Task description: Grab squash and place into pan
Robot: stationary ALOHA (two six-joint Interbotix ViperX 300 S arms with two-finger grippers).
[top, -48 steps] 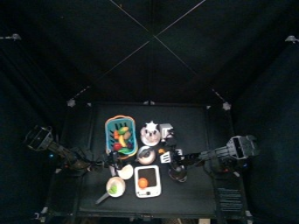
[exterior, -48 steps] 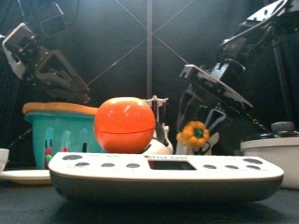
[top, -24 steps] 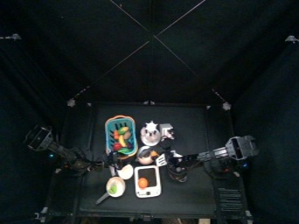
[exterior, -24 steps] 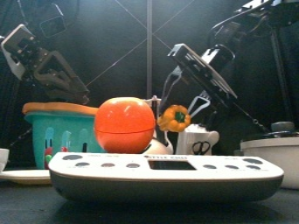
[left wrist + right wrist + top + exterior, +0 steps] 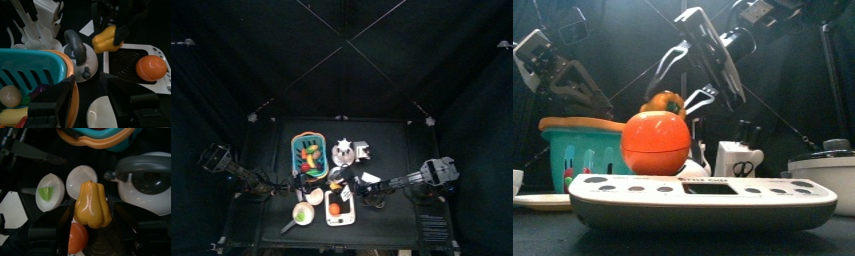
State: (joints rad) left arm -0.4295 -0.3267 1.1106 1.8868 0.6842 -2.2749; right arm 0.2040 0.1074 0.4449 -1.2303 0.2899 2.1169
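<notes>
Your right jaws are clenched on the squash (image 5: 91, 203), gripping its sides and carrying it in the air above the crowded surface (image 5: 392, 228); its long axis runs out along the jaws, thick end toward the wrist; the pan (image 5: 303, 213) lies down, to the left and nearer the front edge, its thin handle pointing to the near left, with something green already inside; your right arm is plainly the one to finish; a small pale dish (image 5: 315, 197), a kettle (image 5: 337, 177) and a white tray (image 5: 339, 218) bearing an orange fruit (image 5: 656, 141) crowd close around the pan, so room for lowering looks tight; your left jaws rest released and empty at the left, beside the teal basket (image 5: 30, 65).
</notes>
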